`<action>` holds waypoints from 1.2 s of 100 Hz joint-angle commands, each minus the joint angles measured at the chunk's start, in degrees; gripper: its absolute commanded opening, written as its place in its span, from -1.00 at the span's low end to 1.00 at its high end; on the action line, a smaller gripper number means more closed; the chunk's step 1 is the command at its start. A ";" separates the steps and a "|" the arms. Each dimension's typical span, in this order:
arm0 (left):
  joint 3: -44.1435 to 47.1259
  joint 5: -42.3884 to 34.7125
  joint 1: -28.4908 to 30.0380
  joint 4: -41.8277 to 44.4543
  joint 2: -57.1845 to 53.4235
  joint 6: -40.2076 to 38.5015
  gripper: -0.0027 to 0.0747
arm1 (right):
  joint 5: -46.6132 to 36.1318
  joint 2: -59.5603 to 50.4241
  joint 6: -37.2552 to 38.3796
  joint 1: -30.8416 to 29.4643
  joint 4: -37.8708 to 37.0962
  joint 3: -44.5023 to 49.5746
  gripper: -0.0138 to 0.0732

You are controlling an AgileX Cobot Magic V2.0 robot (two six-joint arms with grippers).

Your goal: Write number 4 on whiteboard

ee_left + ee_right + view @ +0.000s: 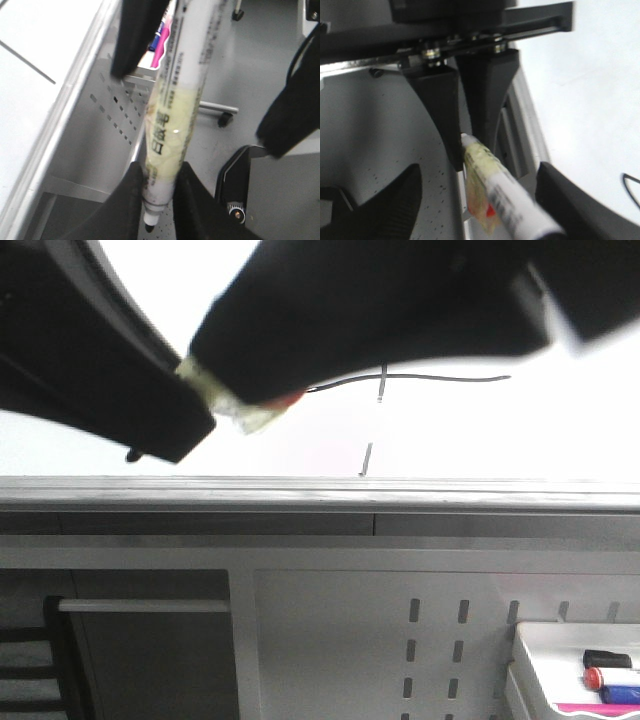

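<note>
The whiteboard fills the bright upper half of the front view and also shows as the whiteboard and whiteboard in the wrist views. The number 4 is a thin black bar crossed by a short vertical stroke, its left part hidden behind the arms. My left gripper is shut on a white marker pen wrapped in yellowish tape, just above its black tip. My right gripper is open, its fingers straddling the marker pen at its other end. In the front view both arms meet over the marker pen.
A grey metal edge runs along the board's near side. Below it is a white perforated panel. A white tray at the lower right holds spare markers.
</note>
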 commanded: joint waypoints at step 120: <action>-3.71 -45.73 8.82 -21.15 21.43 -24.07 -0.98 | 4.37 -17.91 8.52 -10.65 1.65 -1.59 -0.83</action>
